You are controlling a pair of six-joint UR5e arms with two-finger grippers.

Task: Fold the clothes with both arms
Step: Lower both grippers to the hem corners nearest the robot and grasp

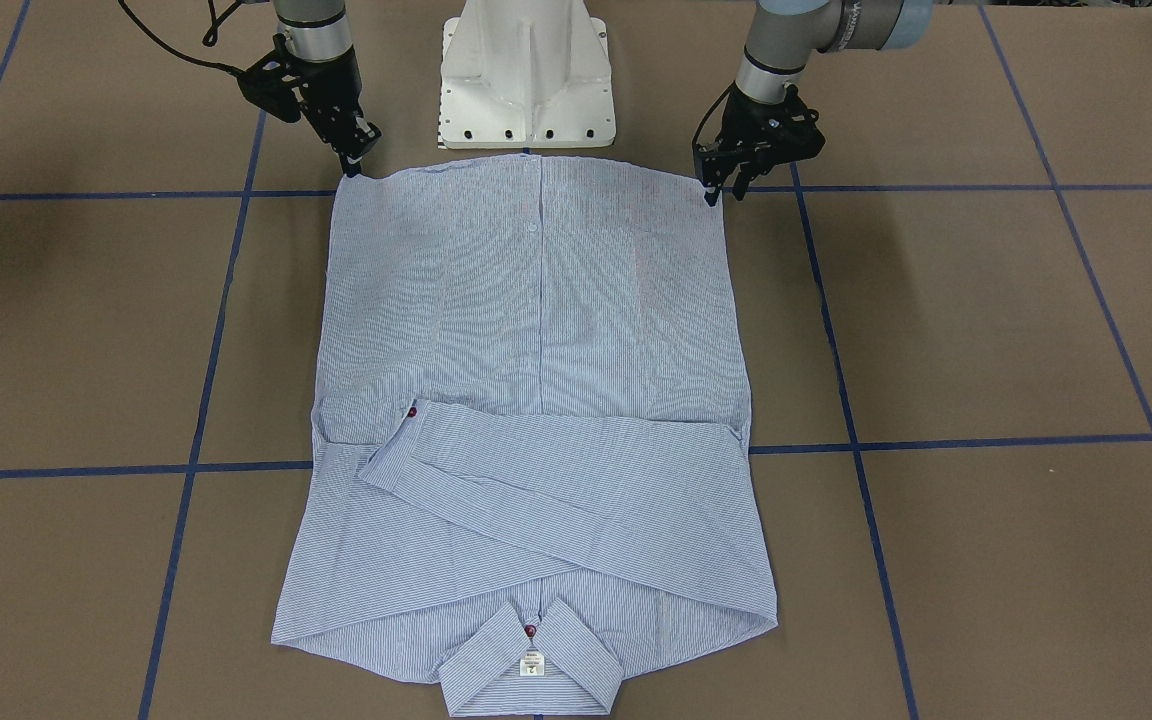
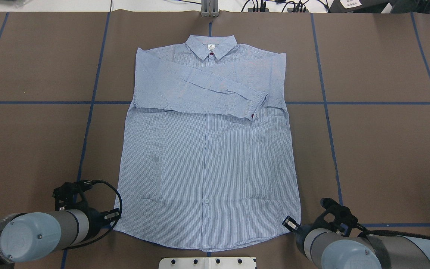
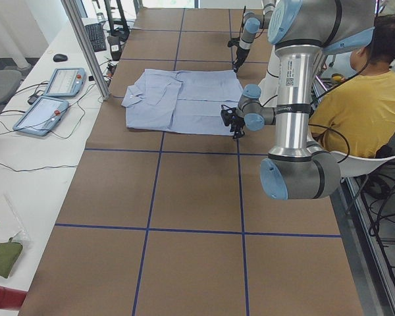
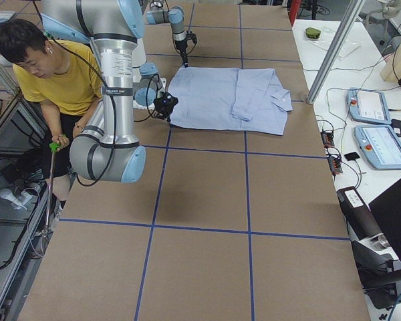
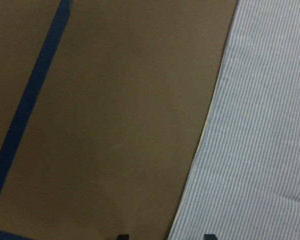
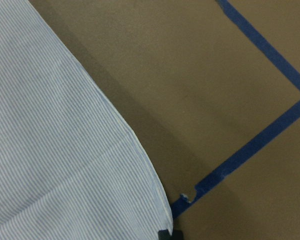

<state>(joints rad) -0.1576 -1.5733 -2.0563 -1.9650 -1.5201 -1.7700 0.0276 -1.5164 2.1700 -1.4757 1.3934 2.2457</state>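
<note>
The shirt (image 1: 536, 330) lies flat on the bench (image 1: 986, 330). The left gripper (image 1: 724, 193), jaws apart, straddles one hem corner. The right gripper (image 1: 354, 168) sits at the other corner, shut on the cloth.

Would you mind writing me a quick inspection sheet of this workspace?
Surface: brown table, blue tape lines.
Job's things: striped shirt flat, sleeves folded across chest, hem toward the base.
Clutter: nothing seen.
Grippers: left gripper open, straddling the hem edge; right gripper at the other hem corner, shut on the cloth.
Cables: black cable loops by each wrist.
Surroundings: seated person behind the base; two pendants on side bench.
</note>
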